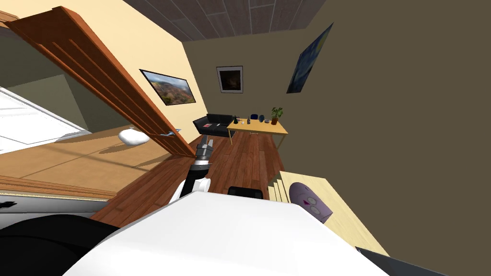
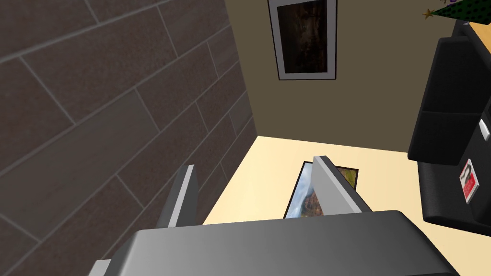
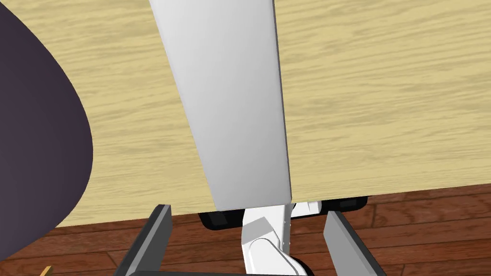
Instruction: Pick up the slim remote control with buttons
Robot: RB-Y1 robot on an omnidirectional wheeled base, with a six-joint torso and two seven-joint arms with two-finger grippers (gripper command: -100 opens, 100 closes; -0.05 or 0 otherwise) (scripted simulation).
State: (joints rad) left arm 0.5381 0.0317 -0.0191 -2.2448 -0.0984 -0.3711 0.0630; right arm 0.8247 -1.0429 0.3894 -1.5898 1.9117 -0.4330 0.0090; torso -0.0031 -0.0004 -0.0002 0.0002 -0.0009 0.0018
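Observation:
A light wooden table [image 1: 278, 129] stands at the far end of the room. Several small things lie on it, among them a small dark one [image 1: 248, 121]; which is the slim remote I cannot tell at this distance. My left gripper [image 1: 205, 142] is raised over the wood floor, far short of the table. In the left wrist view, the left gripper [image 2: 254, 184] is open and empty, and points at the ceiling and wall. My right gripper [image 3: 249, 225] is open and empty, close over a light wooden surface [image 3: 383, 96].
An open brown door [image 1: 110, 86] slants close beside my left arm. A black sofa [image 1: 216, 124] with a red and white item [image 1: 207, 125] stands left of the table. A purple thing with a face [image 1: 310, 201] sits on the light wooden top at my right.

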